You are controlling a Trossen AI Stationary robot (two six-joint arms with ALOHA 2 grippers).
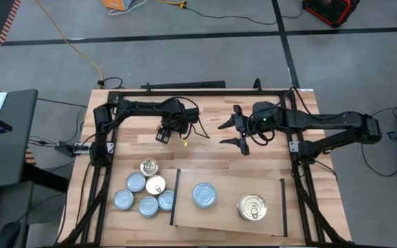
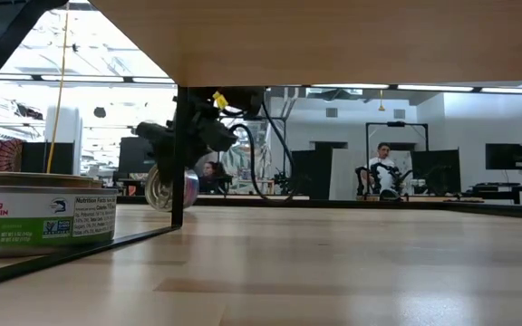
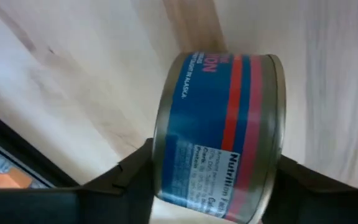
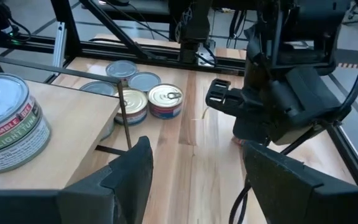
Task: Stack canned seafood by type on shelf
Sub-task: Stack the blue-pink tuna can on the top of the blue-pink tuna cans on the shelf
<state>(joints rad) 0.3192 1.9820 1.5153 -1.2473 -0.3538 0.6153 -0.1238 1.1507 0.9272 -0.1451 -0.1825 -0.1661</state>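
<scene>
My left gripper [image 1: 165, 132] hangs over the table's far left part, shut on a blue tin with a red stripe [image 3: 219, 137], which also shows in the low view [image 2: 166, 188]. Several tins, gold-lidded [image 1: 149, 167] and silvery-blue-lidded [image 1: 136, 182], stand on their bases in a cluster on the tabletop, left of the shelf [image 1: 226, 220]. One silvery-blue tin [image 1: 204, 195] and one gold tin [image 1: 252, 207] stand on the shelf. My right gripper [image 1: 236, 134] waits open above the table's far middle, holding nothing. My left gripper pinches the tin between its two fingers, one on each flat end [image 3: 157, 155] [image 3: 278, 163], so the label wall faces the wrist camera. The fingers slant steeply down from above. The tin sits on edge, slightly tilted, and appears lifted clear of the tabletop.
Black frame rails [image 1: 185, 91] run along the table's far edge and down both sides. Thin black strips [image 1: 174, 196] [image 1: 282, 207] edge the shelf's short sides. Bare tabletop lies between the two grippers and the shelf. A person [image 2: 383, 167] sits in the room beyond.
</scene>
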